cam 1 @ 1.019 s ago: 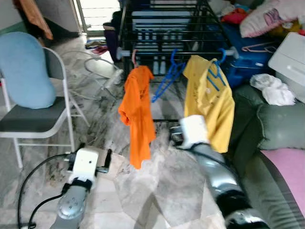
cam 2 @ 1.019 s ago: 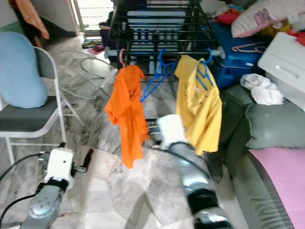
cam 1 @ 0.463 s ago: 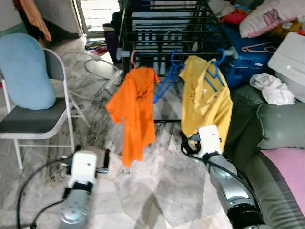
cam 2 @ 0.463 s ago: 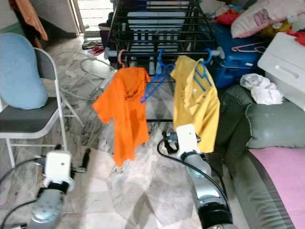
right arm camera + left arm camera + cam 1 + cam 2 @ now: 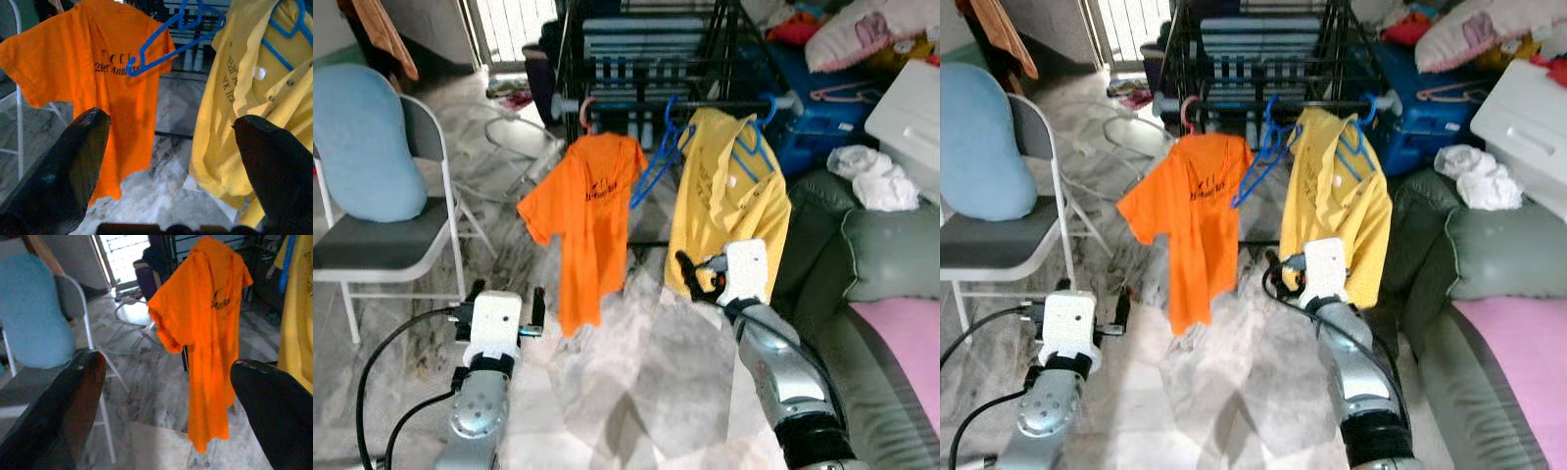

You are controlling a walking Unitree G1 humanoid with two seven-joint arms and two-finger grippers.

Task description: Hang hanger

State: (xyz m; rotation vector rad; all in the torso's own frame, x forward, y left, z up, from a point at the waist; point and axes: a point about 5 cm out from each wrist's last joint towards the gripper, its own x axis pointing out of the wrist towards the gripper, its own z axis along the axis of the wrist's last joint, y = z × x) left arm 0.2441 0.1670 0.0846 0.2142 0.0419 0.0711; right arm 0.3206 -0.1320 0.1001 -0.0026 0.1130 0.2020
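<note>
An orange T-shirt [image 5: 582, 211] hangs on a pink hanger from the front bar of the black drying rack [image 5: 617, 102]. Beside it an empty blue hanger [image 5: 658, 157] hangs tilted on the same bar. To the right a yellow shirt [image 5: 729, 206] hangs on another blue hanger. My right gripper [image 5: 698, 277] is open and holds nothing, low in front of the yellow shirt's hem. Its wrist view faces the orange T-shirt [image 5: 98, 98], the empty blue hanger [image 5: 176, 39] and the yellow shirt [image 5: 234, 122]. My left gripper [image 5: 166, 396] is open and empty, low at the left.
A folding chair [image 5: 382, 245] with a blue cushion stands at the left. A grey sofa [image 5: 886, 259] with a white cloth lies at the right, a blue suitcase [image 5: 822, 122] and white box [image 5: 915, 117] behind it. Cables trail over the marble floor.
The orange T-shirt has swung round from edge-on to facing me. My right arm has drawn back from the rack. My left arm rose slightly.
</note>
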